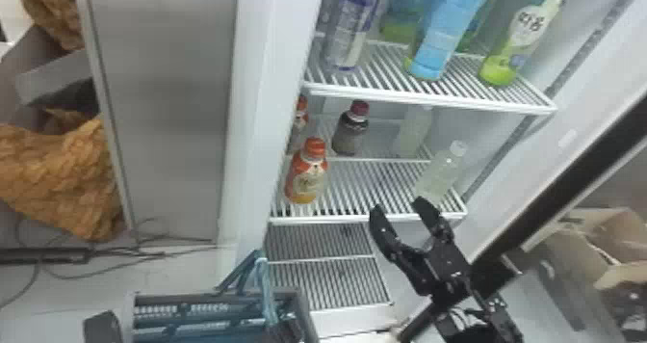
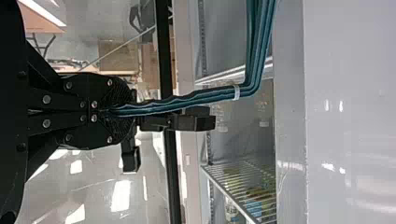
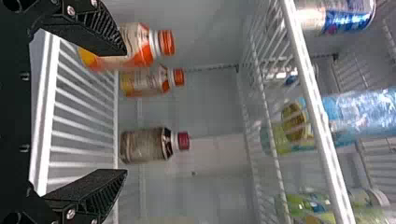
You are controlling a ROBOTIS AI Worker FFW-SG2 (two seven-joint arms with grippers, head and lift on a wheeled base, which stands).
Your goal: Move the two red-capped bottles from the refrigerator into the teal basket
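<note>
Fridge (image 1: 260,101) stands open ahead of you, wire shelves inside, grey metal panel (image 1: 163,115) to its left. Right gripper (image 1: 399,206) is just outside the middle shelf (image 1: 366,217), spread wide with nothing between the fingers, pointing into the bay. Front orange-red-capped bottle (image 1: 306,173) is left of it and a bit farther in, upright at the shelf's left front, so long axis vertical. From the right wrist view, that bottle sits behind the gripper's left finger, off the line between the fingers. You'd want to shift left first, then push in; straight in looks more like the dark bottle (image 1: 350,130) with the deeper red cap. Second orange-red-capped bottle (image 1: 299,120) is behind the front one, also upright, partly cut off by the fridge edge in the head view; I read these two as the targets, cap shade is a judgement call. Clear bottle (image 1: 440,173) is close on the right; watch it if you swing. Left gripper (image 2: 126,112) is clamped on the handle (image 2: 187,103) of the teal basket (image 1: 192,297), low, left and nearer than the right gripper. Right arm is the one for the pick. Both bottles are on the shelf, none placed by the look of it.
</note>
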